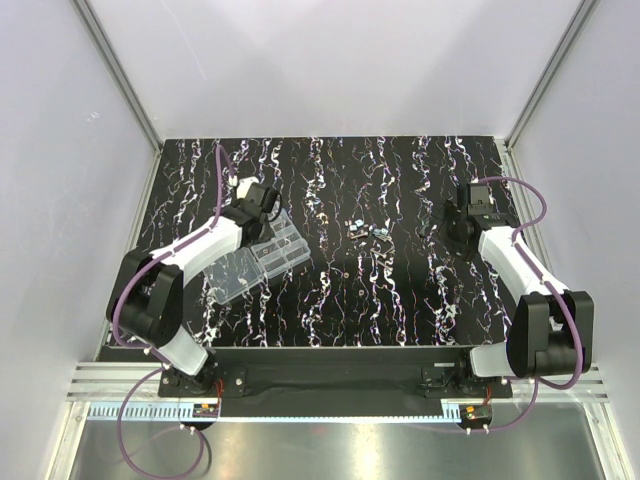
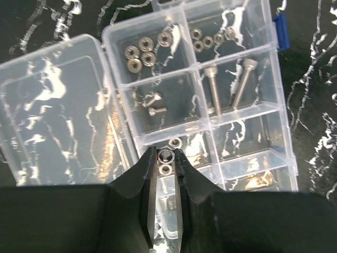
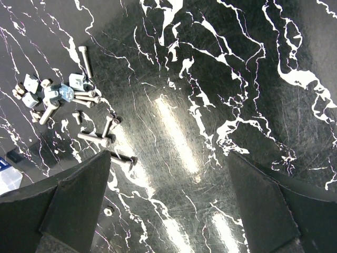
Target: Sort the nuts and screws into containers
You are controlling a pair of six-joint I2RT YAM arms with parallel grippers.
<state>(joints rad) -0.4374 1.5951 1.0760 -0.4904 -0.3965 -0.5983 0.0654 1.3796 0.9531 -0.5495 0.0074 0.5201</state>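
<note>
- The left fingers point(image 2: 185, 176) are closed narrow on one small nut point(image 2: 165, 155), low over the open organiser box point(image 2: 281, 121) at the left side of the tabletop point(image 1: 400, 300).
- The compartment just under the tips already has two nuts; other nuts point(image 2: 141, 52) and screws point(image 2: 226, 87) lie in separate compartments further on.
- For a clean drop, the tips should probably stay inside this compartment's walls, open only a little, then lift straight up.
- The right fingers point(image 3: 79, 200) stand wide and empty above the tabletop, beside the loose screws point(image 3: 95, 138) not yet sorted.
</note>
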